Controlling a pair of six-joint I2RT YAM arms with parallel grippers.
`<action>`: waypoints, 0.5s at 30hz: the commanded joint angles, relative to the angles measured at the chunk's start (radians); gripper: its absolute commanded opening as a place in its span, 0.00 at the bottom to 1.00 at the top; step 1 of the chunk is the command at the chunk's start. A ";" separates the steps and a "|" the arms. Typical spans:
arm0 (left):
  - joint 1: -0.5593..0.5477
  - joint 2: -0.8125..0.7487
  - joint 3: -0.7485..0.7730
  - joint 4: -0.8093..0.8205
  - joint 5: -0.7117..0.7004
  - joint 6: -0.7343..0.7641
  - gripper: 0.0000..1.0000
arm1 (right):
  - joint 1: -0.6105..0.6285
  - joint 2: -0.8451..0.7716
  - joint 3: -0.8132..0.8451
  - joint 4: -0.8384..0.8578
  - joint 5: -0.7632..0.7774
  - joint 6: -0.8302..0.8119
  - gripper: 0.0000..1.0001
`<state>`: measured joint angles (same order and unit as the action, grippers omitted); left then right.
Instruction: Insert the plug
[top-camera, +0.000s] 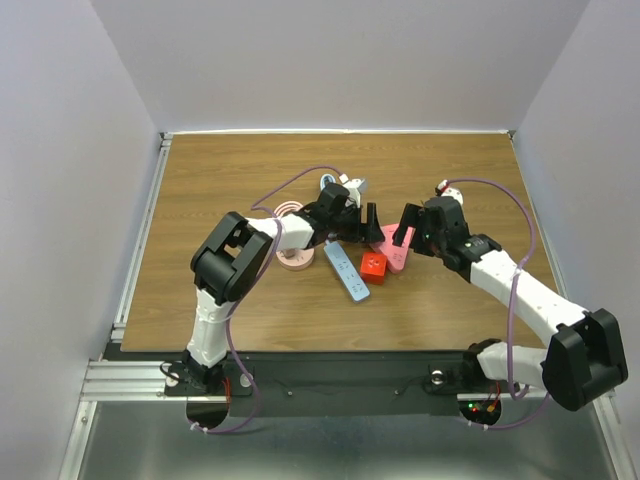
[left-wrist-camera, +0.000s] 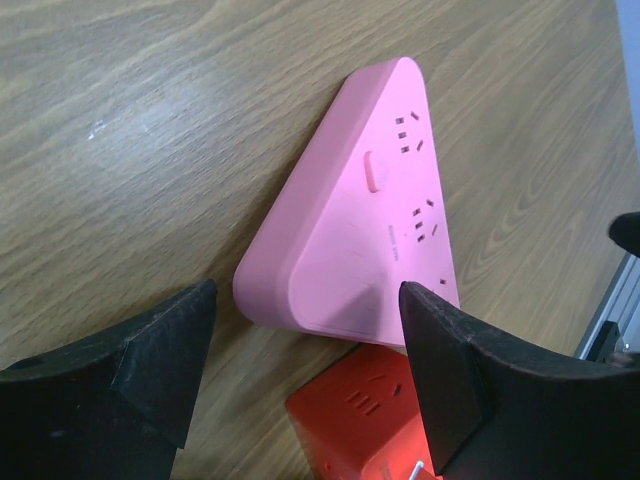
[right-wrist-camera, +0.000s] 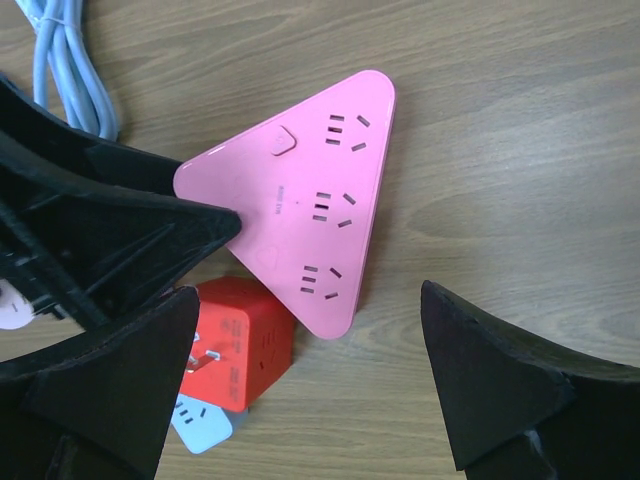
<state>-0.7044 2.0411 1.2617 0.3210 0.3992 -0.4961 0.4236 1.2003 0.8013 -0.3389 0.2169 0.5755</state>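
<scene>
Wooden tabletop (top-camera: 450, 170), pale walls on three sides. Near centre: red plug (top-camera: 374, 265) between light blue power strip (top-camera: 346, 272) and pink triangular strip (top-camera: 393, 248), just beside both; contact not resolvable. Lying upside down, prongs (right-wrist-camera: 205, 357) pointing up, not down.

Left gripper (left-wrist-camera: 307, 300) spread wide, empty, hovering over the pink strip's corner and the plug. Right gripper (right-wrist-camera: 310, 295) also wide apart, empty, above the same spot.

Judged step: first grasp of the pink strip; nothing held yet. Target socket unclear, pink or blue.

To do well:
- Commit one arm only; crowded spot, collision risk.
- Close on two plain faces, clear of the prongs.
- Turn the prongs downward before approach.
- Square up with the socket holes.
- Press straight down, with the free gripper bracing the strip against sliding.
</scene>
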 joint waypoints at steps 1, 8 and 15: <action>0.005 -0.006 0.034 0.016 0.015 -0.019 0.84 | -0.008 -0.048 0.012 0.032 -0.005 -0.005 0.96; 0.003 0.034 0.039 0.082 0.078 -0.067 0.71 | -0.008 -0.045 0.006 0.032 -0.008 -0.009 0.96; 0.008 0.039 0.027 0.102 0.131 -0.081 0.20 | -0.008 -0.053 -0.001 0.032 -0.007 -0.017 0.96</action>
<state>-0.6949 2.0911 1.2808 0.4286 0.5148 -0.6285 0.4236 1.1690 0.8013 -0.3359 0.2089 0.5728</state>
